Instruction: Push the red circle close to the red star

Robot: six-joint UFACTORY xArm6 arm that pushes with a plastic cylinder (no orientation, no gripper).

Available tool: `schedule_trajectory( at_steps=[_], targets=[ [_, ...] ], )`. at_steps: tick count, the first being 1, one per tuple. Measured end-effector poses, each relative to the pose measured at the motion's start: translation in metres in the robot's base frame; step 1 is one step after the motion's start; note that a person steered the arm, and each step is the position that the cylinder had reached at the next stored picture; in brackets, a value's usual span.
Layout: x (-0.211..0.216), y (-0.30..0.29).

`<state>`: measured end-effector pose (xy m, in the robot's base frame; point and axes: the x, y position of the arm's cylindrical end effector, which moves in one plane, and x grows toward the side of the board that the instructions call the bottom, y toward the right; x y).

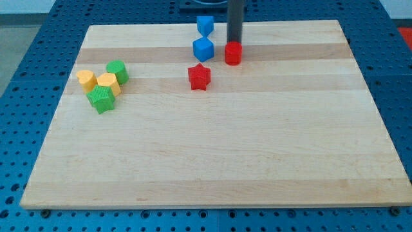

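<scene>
The red circle (233,53) sits on the wooden board (212,148) near the view's top centre. The red star (199,77) lies a short way down and to the left of it, with a small gap between them. My tip (234,41) stands right at the top edge of the red circle, touching or nearly touching it. The dark rod rises straight up out of the view from there.
A blue cube (203,49) sits left of the red circle, with another blue block (205,26) above it. At the view's left is a cluster: green circle (117,71), two yellow blocks (86,79) (107,83), and a green star (101,98).
</scene>
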<state>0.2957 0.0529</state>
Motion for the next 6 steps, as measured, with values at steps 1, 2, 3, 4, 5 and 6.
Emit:
schedule_trajectory(
  at_steps=[1,2,3,4,5,6],
  targets=[
    [0.071,-0.001],
    [0.098,0.005],
    [0.123,0.012],
    [0.136,0.011],
    [0.136,-0.027],
    [0.142,-0.040]
  ],
)
